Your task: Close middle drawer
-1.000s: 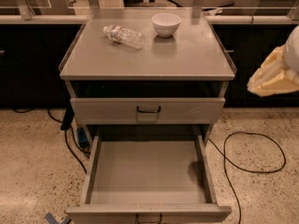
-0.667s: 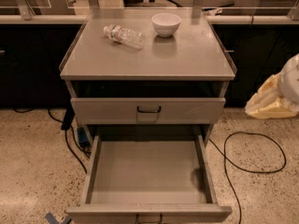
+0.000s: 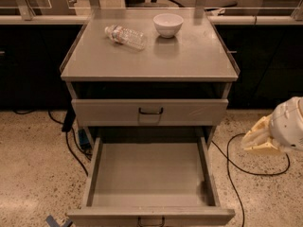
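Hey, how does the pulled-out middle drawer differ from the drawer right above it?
The middle drawer is pulled far out, its empty tray showing; the upper drawer sits almost in, only its front showing. The middle drawer's handle is cut by the picture's bottom edge; the upper drawer's handle shows whole. Both are grey with a dark bar handle at centre. The gripper hangs right of the cabinet, touching neither.

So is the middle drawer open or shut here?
Open: the middle drawer is pulled out, empty tray exposed. The gripper hangs to its right, not touching.
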You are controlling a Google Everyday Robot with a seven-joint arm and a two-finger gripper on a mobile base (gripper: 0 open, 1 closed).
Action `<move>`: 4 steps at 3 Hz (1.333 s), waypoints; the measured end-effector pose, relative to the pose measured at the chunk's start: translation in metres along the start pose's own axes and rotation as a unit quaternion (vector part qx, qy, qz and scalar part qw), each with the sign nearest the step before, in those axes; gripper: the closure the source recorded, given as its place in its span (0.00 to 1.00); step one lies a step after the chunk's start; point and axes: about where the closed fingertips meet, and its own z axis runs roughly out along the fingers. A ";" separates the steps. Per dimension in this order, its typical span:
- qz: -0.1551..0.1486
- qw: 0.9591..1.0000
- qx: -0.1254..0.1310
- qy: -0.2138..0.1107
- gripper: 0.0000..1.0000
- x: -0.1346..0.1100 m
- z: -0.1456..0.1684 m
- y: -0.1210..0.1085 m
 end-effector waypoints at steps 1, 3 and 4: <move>0.006 1.000 -0.020 -0.001 1.00 0.013 0.032 0.020; 0.015 0.999 -0.041 -0.002 1.00 0.021 0.058 0.042; 0.009 0.999 -0.042 -0.005 1.00 0.030 0.082 0.050</move>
